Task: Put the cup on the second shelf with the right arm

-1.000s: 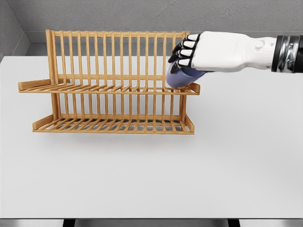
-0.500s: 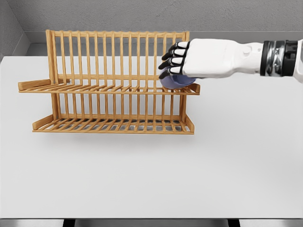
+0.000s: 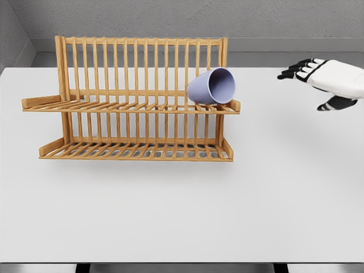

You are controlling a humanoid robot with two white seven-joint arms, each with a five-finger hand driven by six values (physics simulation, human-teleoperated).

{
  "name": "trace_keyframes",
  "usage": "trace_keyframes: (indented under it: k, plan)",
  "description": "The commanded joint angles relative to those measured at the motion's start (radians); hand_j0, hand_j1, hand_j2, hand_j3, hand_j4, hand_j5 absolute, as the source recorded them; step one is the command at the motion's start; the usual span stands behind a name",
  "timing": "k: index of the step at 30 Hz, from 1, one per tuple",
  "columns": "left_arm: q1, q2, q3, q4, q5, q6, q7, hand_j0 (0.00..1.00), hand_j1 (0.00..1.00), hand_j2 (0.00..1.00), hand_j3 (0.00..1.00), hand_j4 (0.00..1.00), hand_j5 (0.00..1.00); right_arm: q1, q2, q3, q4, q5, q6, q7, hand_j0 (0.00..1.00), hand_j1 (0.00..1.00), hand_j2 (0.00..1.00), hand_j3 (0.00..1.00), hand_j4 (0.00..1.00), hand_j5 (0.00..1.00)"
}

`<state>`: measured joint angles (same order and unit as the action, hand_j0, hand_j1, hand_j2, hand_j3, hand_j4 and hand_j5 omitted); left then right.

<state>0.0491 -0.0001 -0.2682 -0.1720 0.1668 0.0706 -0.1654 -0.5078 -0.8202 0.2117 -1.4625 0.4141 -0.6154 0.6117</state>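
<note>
At the upper shelf's right end, the cup (image 3: 211, 87) lay tilted, mouth outward; right hand (image 3: 330, 81) far right, fingers spread; it might roll off

Right robot hand (image 3: 325, 84), white with black fingers: cut off by the picture's right edge at the wrist; its arm is out of frame.

Lilac plastic cup (image 3: 211, 87), lying tilted on the upper shelf: its base is turned away and unseen; it hides parts of the slats behind it.

Flat white worktop (image 3: 182, 210): near edge and legs cropped at the bottom.

Slatted wooden two-tier dish rack (image 3: 131, 102): rear feet hidden.
</note>
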Motion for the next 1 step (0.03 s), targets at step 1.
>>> trace_keyframes:
  k: [1]
  plan:
    - [0.0,0.0,0.0,0.0,0.0,0.0,0.0,1.0,1.0,1.0,1.0,1.0,1.0,0.006,0.024,-0.052,0.024,-0.008,0.005,-0.001,1.0,1.0,1.0,1.0,1.0,1.0]
